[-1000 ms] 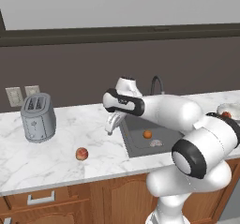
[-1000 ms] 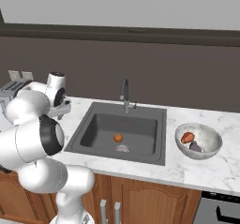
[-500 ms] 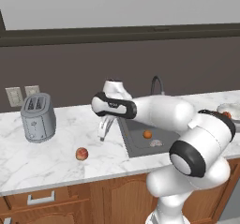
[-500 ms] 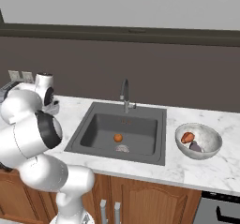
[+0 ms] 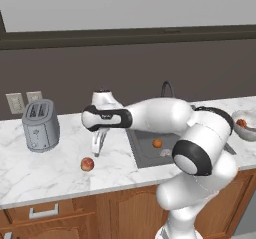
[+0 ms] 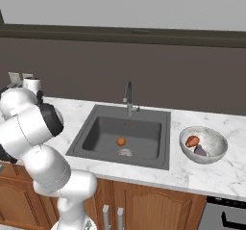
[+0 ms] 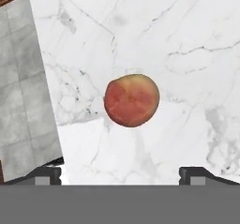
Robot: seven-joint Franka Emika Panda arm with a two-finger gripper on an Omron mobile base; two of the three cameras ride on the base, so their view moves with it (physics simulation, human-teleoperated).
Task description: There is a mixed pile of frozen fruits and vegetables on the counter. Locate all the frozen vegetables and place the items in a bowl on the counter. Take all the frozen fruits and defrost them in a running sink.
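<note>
While the white arm reaches out to the left over the counter (image 5: 45, 168), its gripper (image 5: 97, 147) points down with its jaws spread wide and nothing between them, hanging just above and slightly behind a small round apple-like fruit (image 5: 87, 164). Seen from the hand camera, that fruit (image 7: 131, 100) is a smooth ball, reddish-pink with a paler yellowish patch along its upper edge, lying on the marble between the two dark fingertips (image 7: 47, 175) and apart from both. It sits alone on the near left stretch of the worktop, left of the sink (image 5: 145, 150). Polished white stone with thin grey veins makes up the worktop, which rests on brown wooden cabinets. To the right, the sink (image 6: 101, 137) is a dark grey rectangular basin sunk into the stone, with a slim curved metal faucet (image 6: 128, 97) rising at its far edge. A small round orange fruit (image 6: 121, 141) rests on the basin floor, near the drain. Further right on the counter stands a pale, shallow round bowl (image 6: 216, 145), and inside it lie an orange-red root (image 6: 191, 141) and a dark purple eggplant (image 6: 200, 150), close together. At the far left of the counter stands a boxy metallic grey toaster (image 5: 40, 125), well apart from the apple-like fruit.
</note>
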